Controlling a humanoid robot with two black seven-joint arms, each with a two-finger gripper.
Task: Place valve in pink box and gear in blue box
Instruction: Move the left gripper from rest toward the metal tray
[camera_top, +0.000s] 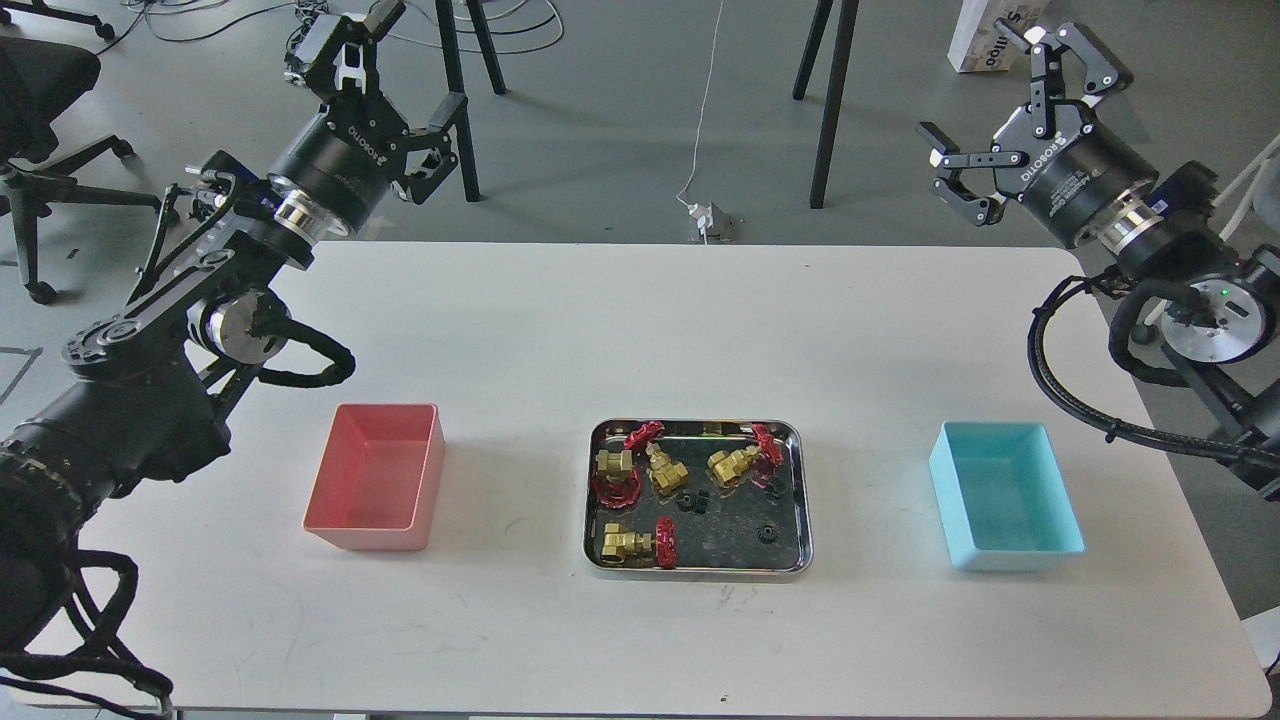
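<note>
On the white table (640, 330), a shiny steel tray (697, 573) sits in the middle, holding four brass valves with red handwheels, one of them at its near left corner (632, 543), and a few tiny black gears, one toward its near right (768, 534). The pink box (378, 476) stands well to the tray's left and the blue box (1004, 495) well to its right. Both arms are raised beyond the table's far corners, the left end effector (400, 70) and the right end effector (1010, 95) each with fingers spread apart and nothing between them.

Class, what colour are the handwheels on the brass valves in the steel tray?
Red, seen in the head view, e.g. this handwheel.
</note>
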